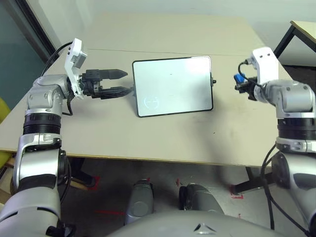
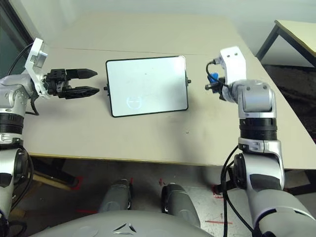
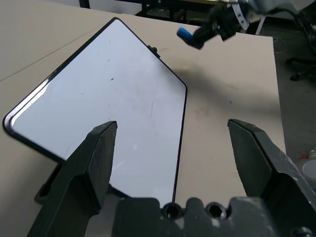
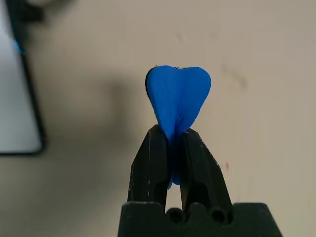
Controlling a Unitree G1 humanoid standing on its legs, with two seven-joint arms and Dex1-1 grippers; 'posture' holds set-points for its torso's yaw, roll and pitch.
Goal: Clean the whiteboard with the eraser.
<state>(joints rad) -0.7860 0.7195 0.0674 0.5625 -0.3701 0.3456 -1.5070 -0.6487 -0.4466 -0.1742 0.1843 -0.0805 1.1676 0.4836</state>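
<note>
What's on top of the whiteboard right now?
Nothing rests on the whiteboard; faint marks show near one corner. The eraser is clamped in the right gripper, off its right edge. What lies beneath the board is hidden.

Bare tabletop (image 1: 163, 140) is seen on all sides of the whiteboard (image 1: 173, 86), the only thing lying there. Its left edge is flanked closely by the left tool (image 1: 121, 82), spread wide; the right tool (image 1: 240, 84), pinched on the eraser (image 4: 178, 96), is held apart from its right edge.

Blue eraser (image 4: 178, 96) — white, black-framed whiteboard (image 1: 173, 85).
</note>
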